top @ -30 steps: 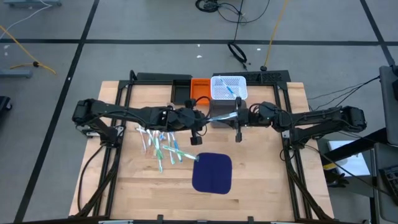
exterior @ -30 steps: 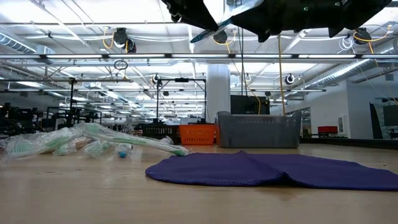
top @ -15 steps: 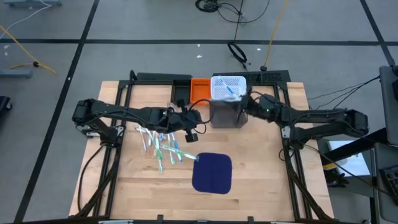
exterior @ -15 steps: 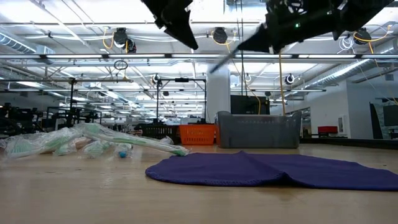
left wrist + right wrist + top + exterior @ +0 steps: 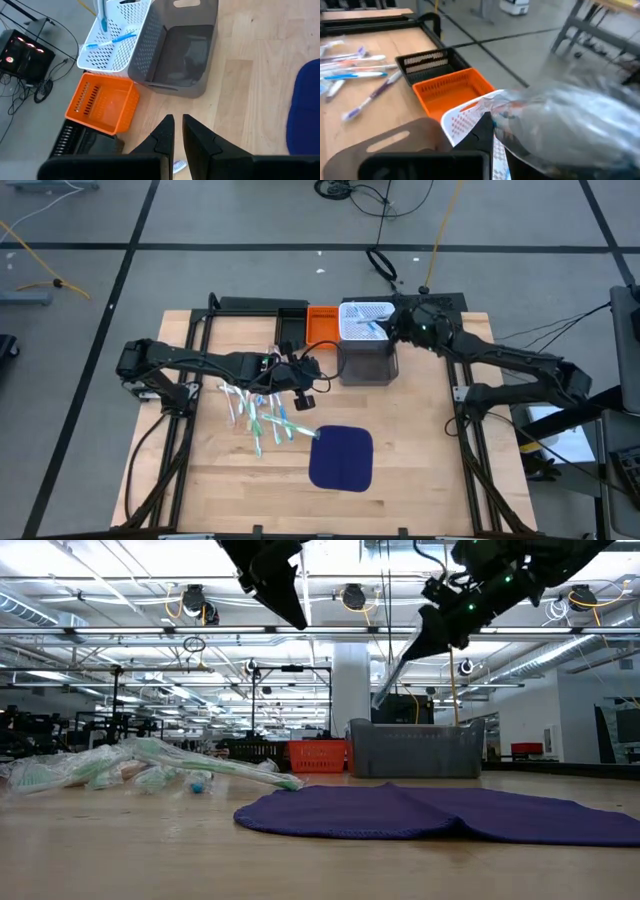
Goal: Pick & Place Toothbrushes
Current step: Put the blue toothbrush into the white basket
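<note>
While the right end effector (image 5: pixel 392 323) clamps a wrapped toothbrush (image 5: pixel 560 125) over the white basket (image 5: pixel 368 318); left end effector (image 5: pixel 178 131) nearly together above the desk (image 5: pixel 420 440)

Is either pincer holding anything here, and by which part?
The right pincer grips a wrapped toothbrush above the white basket; which part cannot be told. The left pincer holds nothing.

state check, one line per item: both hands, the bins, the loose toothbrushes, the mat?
right hand: over white bin, shut on wrapped toothbrush
left hand: shut, empty, raised above pile
white bin: holds one blue toothbrush
grey bin: empty
orange bin: empty
toothbrush pile: loose on table
mat: flat, bare
</note>
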Available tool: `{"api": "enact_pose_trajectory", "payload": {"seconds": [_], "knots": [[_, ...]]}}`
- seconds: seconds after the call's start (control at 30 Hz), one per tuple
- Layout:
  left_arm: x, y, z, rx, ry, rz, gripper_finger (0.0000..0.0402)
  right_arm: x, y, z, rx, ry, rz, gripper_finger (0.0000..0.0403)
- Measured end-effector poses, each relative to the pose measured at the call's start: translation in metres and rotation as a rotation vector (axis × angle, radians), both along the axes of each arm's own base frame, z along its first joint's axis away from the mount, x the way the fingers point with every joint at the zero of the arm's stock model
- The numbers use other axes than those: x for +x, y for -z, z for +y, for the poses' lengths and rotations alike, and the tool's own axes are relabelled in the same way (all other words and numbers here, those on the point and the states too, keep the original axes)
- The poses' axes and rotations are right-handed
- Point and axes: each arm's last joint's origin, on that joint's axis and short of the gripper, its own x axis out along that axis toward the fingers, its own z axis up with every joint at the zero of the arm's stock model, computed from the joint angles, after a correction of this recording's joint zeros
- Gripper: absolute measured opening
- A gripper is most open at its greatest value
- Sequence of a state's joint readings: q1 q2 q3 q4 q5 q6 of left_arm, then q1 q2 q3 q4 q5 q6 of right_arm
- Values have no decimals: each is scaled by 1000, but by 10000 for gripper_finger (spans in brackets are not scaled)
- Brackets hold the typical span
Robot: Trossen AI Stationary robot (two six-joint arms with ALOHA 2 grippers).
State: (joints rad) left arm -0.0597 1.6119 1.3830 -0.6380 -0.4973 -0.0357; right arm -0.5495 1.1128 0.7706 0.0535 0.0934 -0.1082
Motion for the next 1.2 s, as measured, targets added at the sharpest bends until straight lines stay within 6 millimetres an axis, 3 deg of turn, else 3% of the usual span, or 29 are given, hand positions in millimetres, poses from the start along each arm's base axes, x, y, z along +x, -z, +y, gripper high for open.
{"api": "enact_pose_trajectory", "payload": {"seconds": [0.4,0.57,1.03,1.2], "knots": [[0,0,0,-1,0,-4,37,11,32,-45,187,-26,56,14],[0,0,0,-4,-2,-7,37,15,36,-60,225,-33,50,14],[0,0,0,-7,-4,-9,37,27,58,-71,310,-60,71,15],[0,0,0,-13,-11,-13,37,27,57,-72,301,-57,63,66]]}}
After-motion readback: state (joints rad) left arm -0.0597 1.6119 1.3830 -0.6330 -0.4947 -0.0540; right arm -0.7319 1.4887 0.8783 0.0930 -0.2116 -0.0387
